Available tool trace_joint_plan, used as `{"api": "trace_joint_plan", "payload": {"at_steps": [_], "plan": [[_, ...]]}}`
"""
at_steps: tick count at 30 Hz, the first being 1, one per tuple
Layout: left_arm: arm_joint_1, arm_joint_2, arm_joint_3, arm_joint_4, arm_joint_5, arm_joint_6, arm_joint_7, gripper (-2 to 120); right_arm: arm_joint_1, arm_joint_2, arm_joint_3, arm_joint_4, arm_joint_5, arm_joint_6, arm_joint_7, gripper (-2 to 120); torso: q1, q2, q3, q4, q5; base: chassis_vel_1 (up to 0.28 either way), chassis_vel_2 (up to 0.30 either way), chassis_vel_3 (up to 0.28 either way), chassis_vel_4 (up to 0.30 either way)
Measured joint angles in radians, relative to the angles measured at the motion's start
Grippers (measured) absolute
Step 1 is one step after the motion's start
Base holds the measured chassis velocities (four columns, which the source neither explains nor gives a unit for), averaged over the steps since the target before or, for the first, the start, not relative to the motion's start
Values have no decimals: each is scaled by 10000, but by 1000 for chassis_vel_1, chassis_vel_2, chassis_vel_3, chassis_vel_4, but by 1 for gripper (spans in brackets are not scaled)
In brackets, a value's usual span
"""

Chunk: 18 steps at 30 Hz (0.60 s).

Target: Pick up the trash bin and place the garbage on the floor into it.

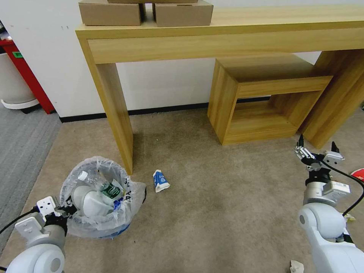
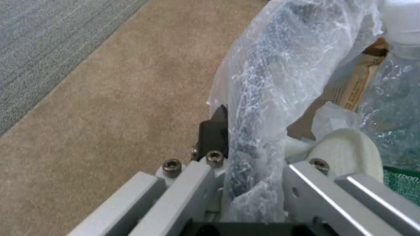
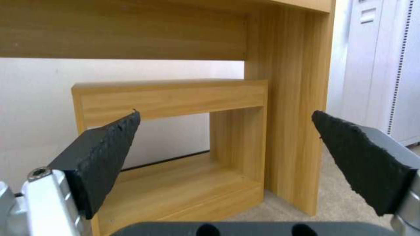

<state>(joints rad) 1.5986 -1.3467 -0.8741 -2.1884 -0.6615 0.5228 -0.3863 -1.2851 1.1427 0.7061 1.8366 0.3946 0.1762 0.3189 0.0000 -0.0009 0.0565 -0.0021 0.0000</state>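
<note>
- Left gripper (image 1: 67, 207) sits low at the near left of the carpet, pinched on the bagged rim of the trash bin (image 1: 99, 197); in the left wrist view one dark finger (image 2: 215, 131) presses the crinkled plastic from outside, with the rim wall between the jaws.
- Right gripper (image 1: 317, 148) hangs well off to the right, spread wide and holding nothing; the right wrist view shows both black pads (image 3: 105, 157) far apart, facing the small wooden shelf unit (image 3: 175, 105).
- Open beige carpet (image 1: 227, 204) lies between the two arms, broad and free of furniture.
- Just beyond the bin stands the leg of the long wooden table (image 1: 113, 113), close to the rim.
- Inside the bin: a plastic bottle with a green label (image 1: 108, 187), crumpled white paper (image 1: 93, 204) and a brown wrapper (image 2: 361, 82).
- A blue-and-white wrapper (image 1: 160, 180) lies on the carpet just right of the bin, apart from it.
- Something red (image 1: 358, 173) shows at the right edge, and a small white scrap (image 1: 296, 266) lies near the right arm.
- Two cardboard boxes (image 1: 182, 13) rest on the table; grey ribbed carpet (image 1: 19, 151) runs along the left.
</note>
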Motion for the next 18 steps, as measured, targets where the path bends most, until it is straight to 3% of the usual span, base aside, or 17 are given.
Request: {"api": "trace_joint_plan", "payload": {"at_steps": [18], "plan": [[-133,90,-55,186,-122,65,-21,1,-65,94,-273,4,-144,296,-113,100,0,0,0,0,0,0,0,0,0]]}}
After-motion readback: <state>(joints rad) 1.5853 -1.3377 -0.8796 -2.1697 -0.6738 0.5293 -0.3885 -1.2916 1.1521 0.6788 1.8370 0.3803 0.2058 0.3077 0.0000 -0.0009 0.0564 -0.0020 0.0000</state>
